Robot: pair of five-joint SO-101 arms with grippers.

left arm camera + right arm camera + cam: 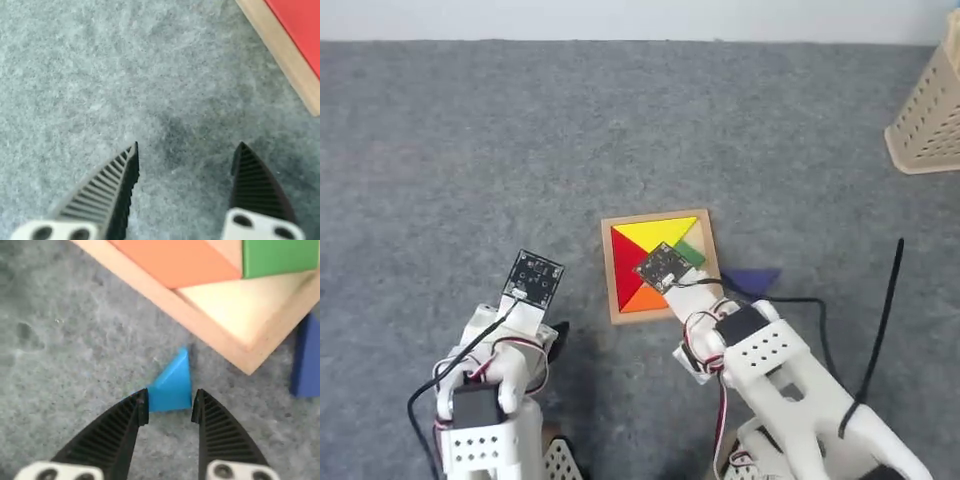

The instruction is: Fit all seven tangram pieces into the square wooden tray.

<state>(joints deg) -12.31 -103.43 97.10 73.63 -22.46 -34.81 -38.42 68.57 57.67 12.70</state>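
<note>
Just outside the tray rim, low in the frame, right jaws pinch the blue triangle on the grey surface, probably to lift it in; left jaws hang wide open, leaving room.

No writing, label, number or sign can be read anywhere, neither on the square wooden tray nor on the light blue triangular wooden piece just off its corner.
</note>
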